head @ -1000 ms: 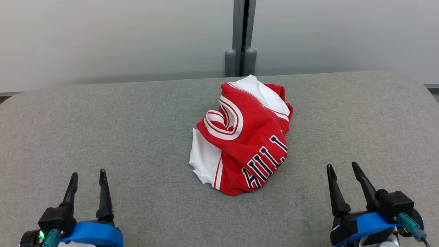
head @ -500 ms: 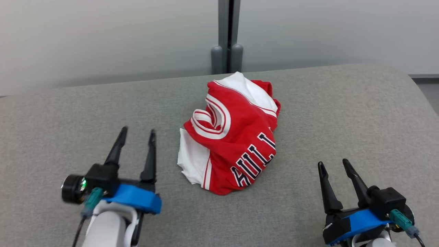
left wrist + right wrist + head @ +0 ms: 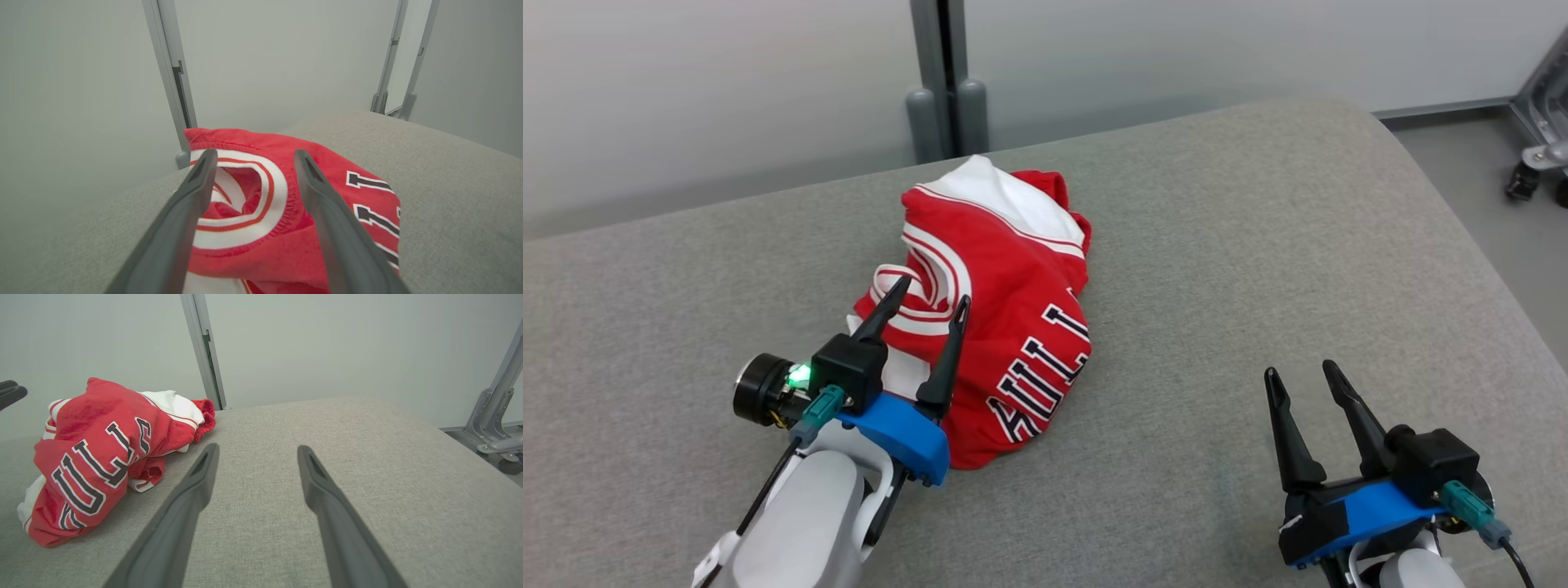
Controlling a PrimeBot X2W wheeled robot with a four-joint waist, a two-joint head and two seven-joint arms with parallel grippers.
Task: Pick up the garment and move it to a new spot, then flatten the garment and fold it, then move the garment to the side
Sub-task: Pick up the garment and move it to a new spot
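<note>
Near the table's [image 3: 1217, 245] far edge, my left gripper [image 3: 935, 290] hangs wide over the garment's [image 3: 1021, 269] collar [image 3: 265, 216]; right gripper [image 3: 1299, 367] wide, idle. Pickup step: next I must lower and pinch.

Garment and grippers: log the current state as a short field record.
garment: red and white jersey, crumpled in a heap, not flattened or folded
support: grey padded surface
left gripper: open, fingers on either side of the striped round trim; contact unclear
right gripper: open, above bare surface, apart from the garment
</note>
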